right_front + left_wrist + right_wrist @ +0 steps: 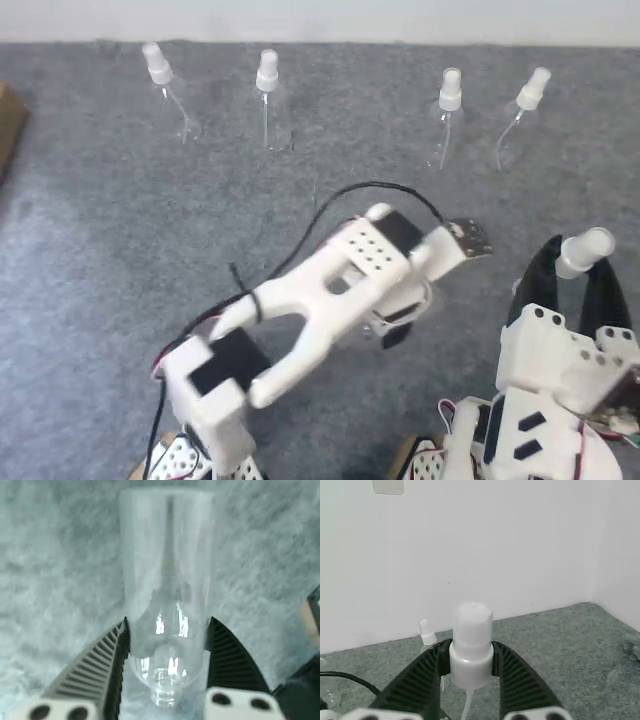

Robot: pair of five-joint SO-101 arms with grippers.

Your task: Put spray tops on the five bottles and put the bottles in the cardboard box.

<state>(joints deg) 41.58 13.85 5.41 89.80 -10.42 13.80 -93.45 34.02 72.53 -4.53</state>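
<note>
A clear bottle with an open neck and no top lies between the ribbed black fingers of my left gripper, which is shut on its shoulder, just above the grey carpet. My left arm stretches over the middle of the table. My right gripper is shut on a white spray top with its thin tube hanging down. In the high view that spray top is raised at the near right, in the right gripper.
Several clear bottles with white spray tops stand along the back: two at the left and two at the right. A corner of the cardboard box shows at the far left edge.
</note>
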